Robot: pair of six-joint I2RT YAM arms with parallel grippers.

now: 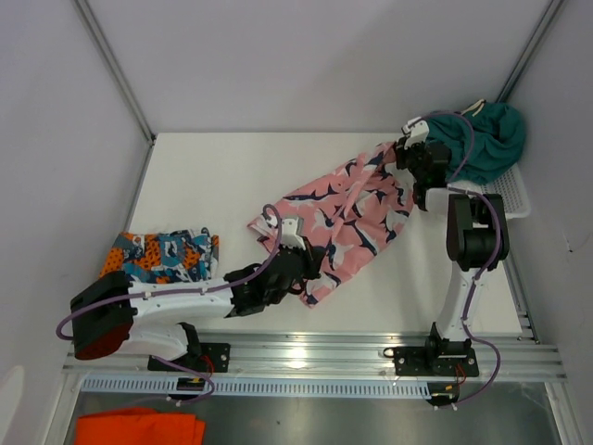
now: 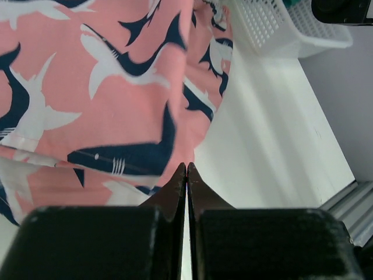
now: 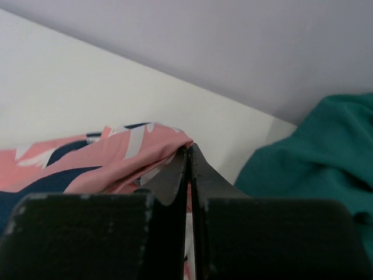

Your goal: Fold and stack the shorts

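The pink shark shorts lie spread on a slant across the middle of the white table, and fill the left wrist view. My left gripper is shut but empty over their near part. My right gripper is shut on their far corner, with pink cloth pinched between the jaws. The blue and orange print shorts lie folded at the near left. The teal shorts sit bunched in the basket at the far right.
A white mesh basket stands at the table's right edge behind the right arm. A bright orange cloth lies below the table's front rail at the lower left. Grey walls close in the back and sides.
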